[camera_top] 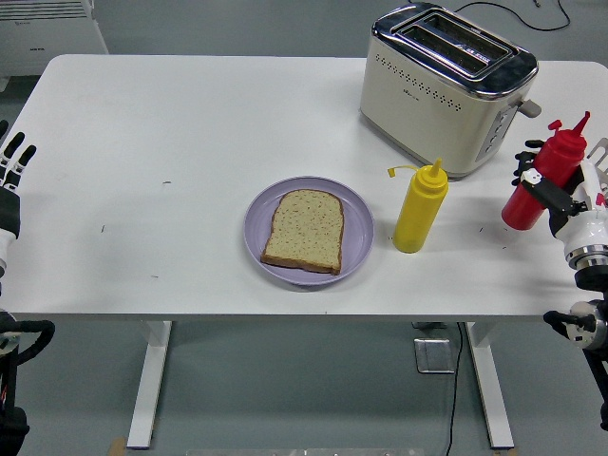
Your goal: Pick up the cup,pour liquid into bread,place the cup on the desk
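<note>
White counter (190,123) holds bread (303,230) on a plate (356,223). Right robot hand (556,195) grips the red bottle (544,184), tilted, near the toaster (446,85). Carry it slowly over the bread before tipping.

A single head camera is looking forward and down from high on the robot's side, taking in the whole white table (190,123) from near edge to far edge (both arms are entering at the side edges).
</note>
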Controlling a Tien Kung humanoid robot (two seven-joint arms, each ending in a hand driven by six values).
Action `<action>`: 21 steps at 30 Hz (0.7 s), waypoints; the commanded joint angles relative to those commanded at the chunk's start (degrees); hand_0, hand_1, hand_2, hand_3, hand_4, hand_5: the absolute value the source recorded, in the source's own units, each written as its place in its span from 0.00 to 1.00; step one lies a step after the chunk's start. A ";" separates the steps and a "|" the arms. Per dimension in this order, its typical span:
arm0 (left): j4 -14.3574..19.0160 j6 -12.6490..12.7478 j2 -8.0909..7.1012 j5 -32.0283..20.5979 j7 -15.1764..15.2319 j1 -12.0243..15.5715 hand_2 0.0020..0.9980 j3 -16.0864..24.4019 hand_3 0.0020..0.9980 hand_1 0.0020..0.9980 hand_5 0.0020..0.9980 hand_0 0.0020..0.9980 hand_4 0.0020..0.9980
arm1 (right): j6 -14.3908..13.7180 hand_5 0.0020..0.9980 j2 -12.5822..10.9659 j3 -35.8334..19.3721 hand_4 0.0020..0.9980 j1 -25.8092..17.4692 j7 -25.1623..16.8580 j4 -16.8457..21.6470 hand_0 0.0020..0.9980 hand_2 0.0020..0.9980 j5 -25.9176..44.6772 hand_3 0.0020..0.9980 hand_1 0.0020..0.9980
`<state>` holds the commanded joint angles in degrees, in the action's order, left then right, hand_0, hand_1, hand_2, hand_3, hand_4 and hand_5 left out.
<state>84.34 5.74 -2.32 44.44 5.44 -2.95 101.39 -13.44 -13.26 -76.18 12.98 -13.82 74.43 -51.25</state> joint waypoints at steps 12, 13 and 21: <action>0.04 0.02 -0.09 -0.01 -0.05 -0.09 0.81 0.04 0.73 0.77 1.00 0.72 0.67 | -0.74 0.04 -9.28 -1.05 0.50 5.82 4.68 13.01 0.09 0.35 -4.12 0.41 0.20; 0.04 0.02 -0.08 -0.01 -0.05 -0.09 0.81 0.05 0.73 0.77 1.00 0.72 0.67 | -0.57 0.04 -10.04 -0.66 0.50 6.56 5.03 13.76 0.09 0.35 -4.72 0.41 0.20; 0.04 0.09 -0.09 0.00 -0.06 -0.06 0.81 0.26 0.73 0.77 1.00 0.72 0.67 | 0.86 0.10 -13.84 3.22 0.49 12.57 7.97 17.50 0.06 0.33 -7.43 0.40 0.18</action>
<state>84.38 5.83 -2.41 44.45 5.38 -3.01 101.65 -12.57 -27.10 -72.96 25.55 -5.84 91.92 -58.68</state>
